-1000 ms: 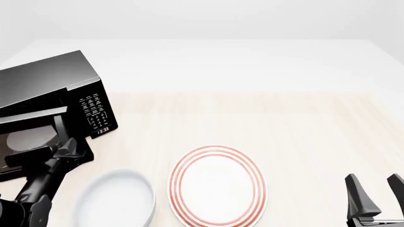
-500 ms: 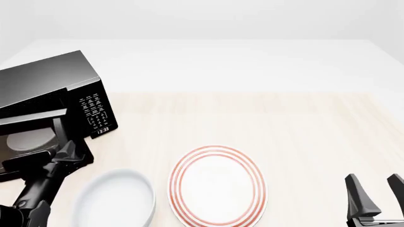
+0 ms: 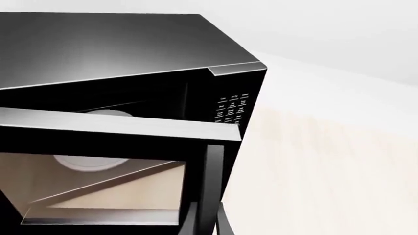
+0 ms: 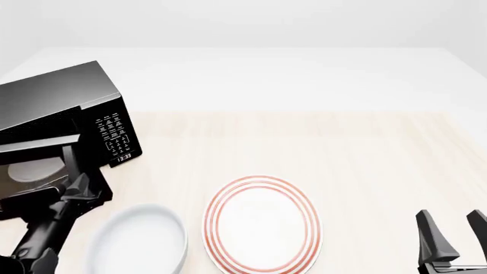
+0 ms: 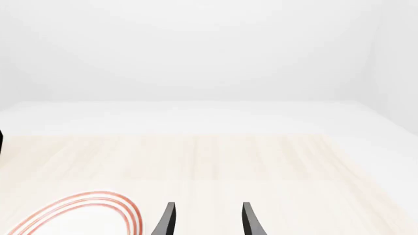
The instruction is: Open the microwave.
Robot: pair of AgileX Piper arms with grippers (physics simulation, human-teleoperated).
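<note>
The microwave (image 4: 65, 123) stands at the far left of the desk (image 4: 320, 142), turned at an angle, its keypad (image 4: 114, 134) and small clock display (image 4: 124, 156) facing the middle. Its door (image 3: 98, 147) stands partly swung out, and the white turntable (image 4: 31, 170) shows through the gap. The left hand (image 4: 80, 191) sits at the door's free edge by the vertical bar handle (image 3: 212, 186); whether its fingers clamp the bar I cannot tell. Just right of that arm lies a plain white bowl (image 4: 141, 240), and beside it a white plate with red rings (image 4: 263, 224). At the far right the right hand (image 4: 450, 231) hovers low, fingers spread apart, holding nothing.
</note>
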